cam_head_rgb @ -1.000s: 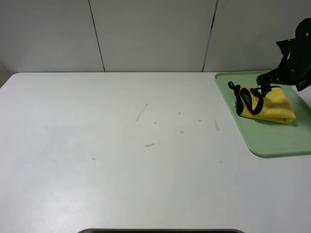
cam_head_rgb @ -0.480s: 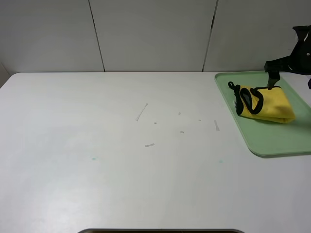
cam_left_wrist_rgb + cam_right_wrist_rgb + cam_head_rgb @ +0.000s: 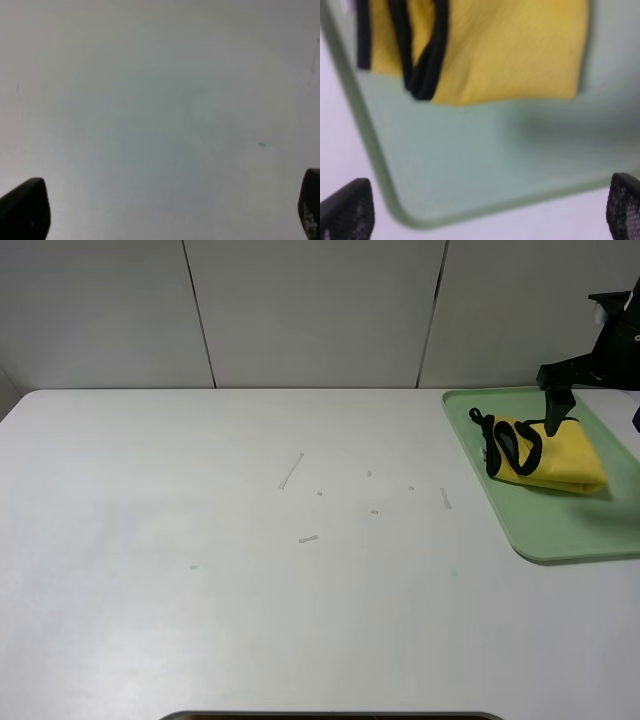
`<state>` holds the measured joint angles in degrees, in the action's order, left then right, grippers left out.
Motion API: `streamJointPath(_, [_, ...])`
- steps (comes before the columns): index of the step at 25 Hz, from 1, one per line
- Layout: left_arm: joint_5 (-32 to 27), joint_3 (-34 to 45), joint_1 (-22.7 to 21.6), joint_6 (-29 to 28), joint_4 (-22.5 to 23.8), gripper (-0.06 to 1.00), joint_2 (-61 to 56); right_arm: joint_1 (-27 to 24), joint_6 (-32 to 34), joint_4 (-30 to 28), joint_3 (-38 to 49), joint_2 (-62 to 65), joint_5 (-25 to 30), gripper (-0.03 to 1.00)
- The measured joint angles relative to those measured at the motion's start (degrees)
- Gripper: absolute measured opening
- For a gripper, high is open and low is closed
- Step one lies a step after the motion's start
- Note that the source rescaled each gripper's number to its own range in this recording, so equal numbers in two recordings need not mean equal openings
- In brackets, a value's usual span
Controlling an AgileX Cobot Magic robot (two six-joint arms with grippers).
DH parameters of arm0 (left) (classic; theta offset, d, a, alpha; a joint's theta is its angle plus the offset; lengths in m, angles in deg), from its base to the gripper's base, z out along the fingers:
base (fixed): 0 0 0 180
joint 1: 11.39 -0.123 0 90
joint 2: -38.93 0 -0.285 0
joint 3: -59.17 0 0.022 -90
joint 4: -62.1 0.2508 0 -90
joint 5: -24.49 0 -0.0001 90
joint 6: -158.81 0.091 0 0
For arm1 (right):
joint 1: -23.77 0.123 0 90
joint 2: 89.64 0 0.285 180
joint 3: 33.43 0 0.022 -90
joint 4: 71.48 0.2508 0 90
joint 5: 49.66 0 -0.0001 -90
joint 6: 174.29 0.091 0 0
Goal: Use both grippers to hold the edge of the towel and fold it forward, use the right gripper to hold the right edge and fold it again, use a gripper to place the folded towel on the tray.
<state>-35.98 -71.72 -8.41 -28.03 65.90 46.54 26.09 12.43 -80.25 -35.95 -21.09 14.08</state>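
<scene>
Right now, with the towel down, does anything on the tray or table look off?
Mostly fine. The folded towel lies wholly inside the tray, but it is bunched: at its left end the black trim bulges open in loops rather than lying flat. A few small pale scraps lie scattered mid-table. Nothing looks spilled or damaged.

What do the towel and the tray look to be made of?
Towel: soft yellow cloth, likely plush or microfibre; it slumps in folds, matte, with black fabric binding along its edge. Tray: probably moulded plastic; pale green, smooth, uniform colour, rounded corner and low raised rim, faint sheen.
</scene>
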Motion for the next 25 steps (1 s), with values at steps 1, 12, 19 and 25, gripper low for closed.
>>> streamJointPath(1, [0.0, 0.0, 0.0, 0.0, 0.0, 1.0, 0.0, 0.87, -0.02, 0.0, -0.06, 0.09, 0.99, 1.0])
streamJointPath(12, [0.0, 0.0, 0.0, 0.0, 0.0, 1.0, 0.0, 5.85, -0.45, 1.4, -0.06, 5.99, 5.48, 1.0])
streamJointPath(19, [0.0, 0.0, 0.0, 0.0, 0.0, 1.0, 0.0, 5.9, -0.45, 2.93, -0.06, 14.76, 5.61, 1.0])
streamJointPath(25, [0.0, 0.0, 0.0, 0.0, 0.0, 1.0, 0.0, 5.9, -0.45, 4.72, 1.77, 23.82, 5.69, 1.0])
